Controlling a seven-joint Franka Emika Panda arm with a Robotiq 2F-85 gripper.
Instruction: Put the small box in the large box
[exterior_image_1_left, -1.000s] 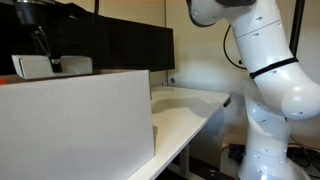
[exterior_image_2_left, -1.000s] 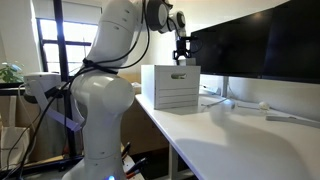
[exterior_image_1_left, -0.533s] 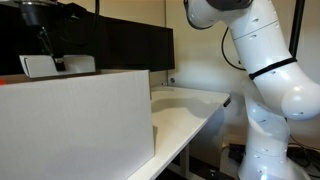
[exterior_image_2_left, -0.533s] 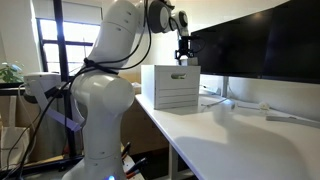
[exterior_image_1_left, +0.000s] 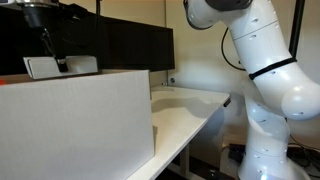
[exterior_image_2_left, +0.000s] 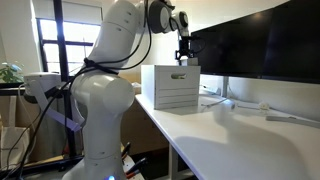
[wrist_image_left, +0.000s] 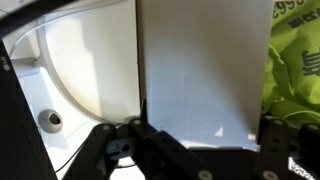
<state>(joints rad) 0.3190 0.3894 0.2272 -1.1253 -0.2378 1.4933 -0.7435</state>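
Observation:
The large box (exterior_image_1_left: 70, 125) is white and fills the near left in an exterior view; it also stands on the table's end (exterior_image_2_left: 170, 88). My gripper (exterior_image_1_left: 52, 60) hangs over its far side, also seen from the other side (exterior_image_2_left: 183, 58). It is shut on the small box (exterior_image_1_left: 62, 66), a flat white box held just above the large box's top edge. In the wrist view the small box (wrist_image_left: 200, 70) fills the middle between my two fingers (wrist_image_left: 200, 135).
Dark monitors (exterior_image_1_left: 110, 45) stand along the back of the white table (exterior_image_1_left: 185, 120), also visible in the other exterior view (exterior_image_2_left: 260, 45). A green crinkled bag (wrist_image_left: 295, 60) lies below the small box on the right. A cable hole (wrist_image_left: 50, 120) is in the tabletop.
The gripper with the small box has shifted slightly sideways along the large box's top. Nothing else moved.

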